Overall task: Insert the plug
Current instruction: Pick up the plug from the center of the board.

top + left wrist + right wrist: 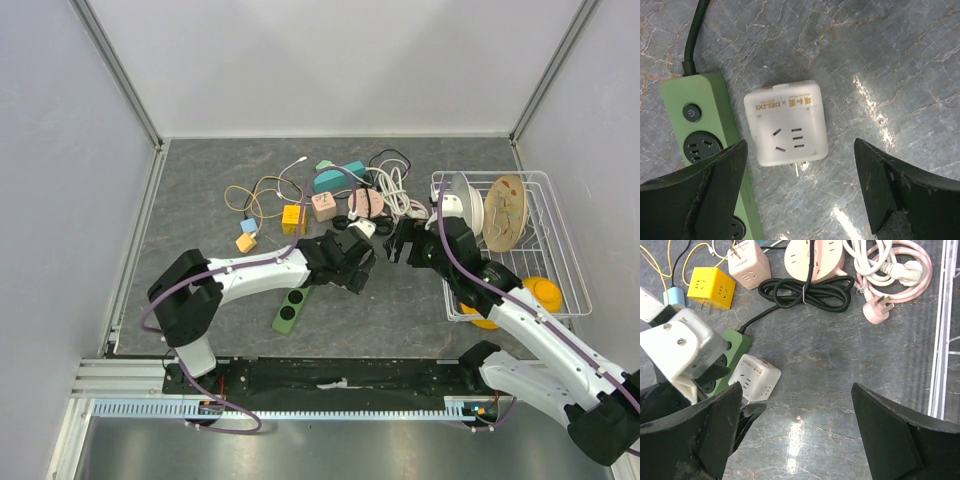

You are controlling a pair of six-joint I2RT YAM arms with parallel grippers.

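A white cube plug lies on the grey table, its socket face turned toward my left gripper. It sits right beside the green power strip, apart from it by a narrow gap. My left gripper hangs open just above the plug with nothing between its fingers. One finger overlaps the strip. In the right wrist view the plug and the strip lie at the left, under the left arm's white wrist. My right gripper stands open over bare table. From above, the left gripper covers the plug.
Behind lie a coiled black cord, a yellow cube, a pink cube adapter and a pink cable with a plug. A white wire rack holding plates stands at the right.
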